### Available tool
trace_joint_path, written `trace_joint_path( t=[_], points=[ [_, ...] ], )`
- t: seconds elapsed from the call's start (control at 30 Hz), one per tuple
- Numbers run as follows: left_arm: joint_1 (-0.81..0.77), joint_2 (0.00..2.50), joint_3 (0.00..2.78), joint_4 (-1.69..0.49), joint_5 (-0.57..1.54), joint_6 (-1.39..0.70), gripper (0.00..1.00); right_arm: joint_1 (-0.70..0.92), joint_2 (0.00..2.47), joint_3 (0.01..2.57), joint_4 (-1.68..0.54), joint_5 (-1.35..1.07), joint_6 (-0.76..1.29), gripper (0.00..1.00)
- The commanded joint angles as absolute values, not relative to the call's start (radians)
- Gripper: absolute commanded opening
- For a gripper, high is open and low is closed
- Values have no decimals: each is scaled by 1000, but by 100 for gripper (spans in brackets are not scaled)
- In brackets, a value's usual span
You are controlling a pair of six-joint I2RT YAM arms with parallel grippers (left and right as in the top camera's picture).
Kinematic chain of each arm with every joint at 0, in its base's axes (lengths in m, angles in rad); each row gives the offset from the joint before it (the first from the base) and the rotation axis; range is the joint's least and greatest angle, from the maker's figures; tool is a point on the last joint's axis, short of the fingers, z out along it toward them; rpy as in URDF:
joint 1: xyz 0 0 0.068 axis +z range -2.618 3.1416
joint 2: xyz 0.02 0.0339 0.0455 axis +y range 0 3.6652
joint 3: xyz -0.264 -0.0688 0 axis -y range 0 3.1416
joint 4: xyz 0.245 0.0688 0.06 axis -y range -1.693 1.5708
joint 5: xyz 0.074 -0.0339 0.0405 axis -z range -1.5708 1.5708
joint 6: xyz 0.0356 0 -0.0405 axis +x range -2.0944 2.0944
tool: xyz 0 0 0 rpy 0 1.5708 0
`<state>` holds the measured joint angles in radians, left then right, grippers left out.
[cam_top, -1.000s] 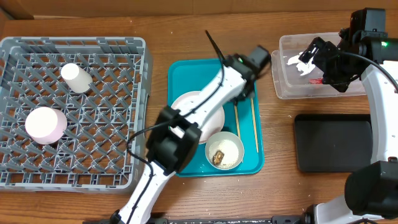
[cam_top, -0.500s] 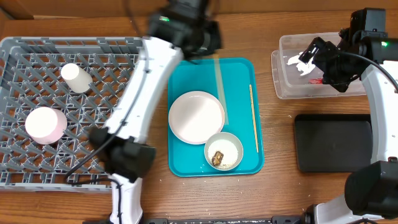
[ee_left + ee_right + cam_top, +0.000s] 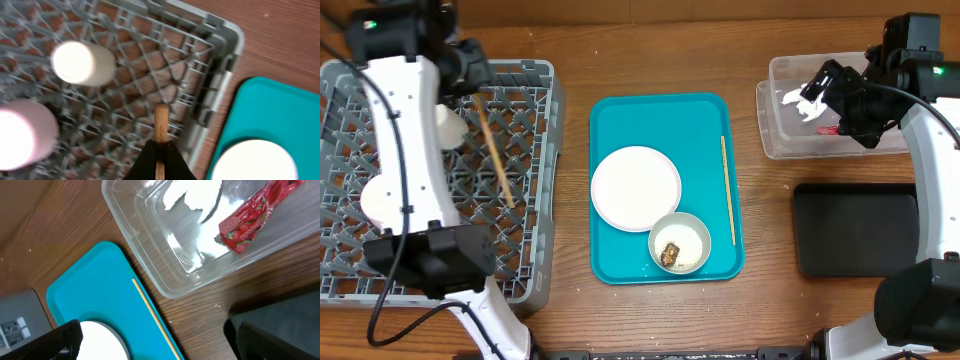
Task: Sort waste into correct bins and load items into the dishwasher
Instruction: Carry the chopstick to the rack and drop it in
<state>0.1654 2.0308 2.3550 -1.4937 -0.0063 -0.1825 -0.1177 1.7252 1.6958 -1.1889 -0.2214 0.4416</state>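
Left of the teal tray point(image 3: 620, 115), the left gripper point(image 3: 159, 150) pinches a chopstick point(image 3: 161, 122) above the dish rack point(image 3: 548, 150), near the cup point(image 3: 82, 62) and pink bowl point(image 3: 22, 132); right of the tray, the right gripper point(image 3: 812, 97) hangs spread wide over the clear tub point(image 3: 770, 125) holding the wrapper point(image 3: 250, 215) and tissue point(image 3: 192, 192); the plate point(image 3: 635, 187) sits on the tray.

- dish rack point(image 3: 546, 180): grey, lattice grid floor
- serving tray point(image 3: 620, 120): teal
- plate point(image 3: 635, 187): white
- wrapper point(image 3: 250, 217): red, printed
- tissue point(image 3: 192, 192): white
- tub point(image 3: 165, 265): clear
- bin tray point(image 3: 855, 228): glossy black
- cup point(image 3: 82, 62): white
- bowl point(image 3: 22, 135): pale pink
- chopstick point(image 3: 161, 125): tan wood
- table point(image 3: 570, 50): brown woodgrain
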Motion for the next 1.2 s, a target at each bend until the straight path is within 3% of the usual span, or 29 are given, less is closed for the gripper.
trace_joint_path(
  t=[0.0, 0.2, 0.63, 1.0, 1.17],
  points=[
    [198, 2032, 2330, -1456, 73, 43, 4, -119, 1718, 1695, -1183, -225, 445, 100],
    [196, 2102, 2327, -1402, 168, 132, 4, -119, 1718, 1695, -1183, -225, 445, 100],
    [130, 2296, 2327, -1352, 307, 105, 4, -119, 1718, 1695, -1183, -225, 445, 100],
    [90, 2293, 2328, -1304, 299, 62, 6, -119, 1718, 1695, -1183, -225, 445, 100],
    [90, 2295, 2328, -1301, 71, -34, 8, -119, 1718, 1695, -1183, -225, 445, 100]
  ],
)
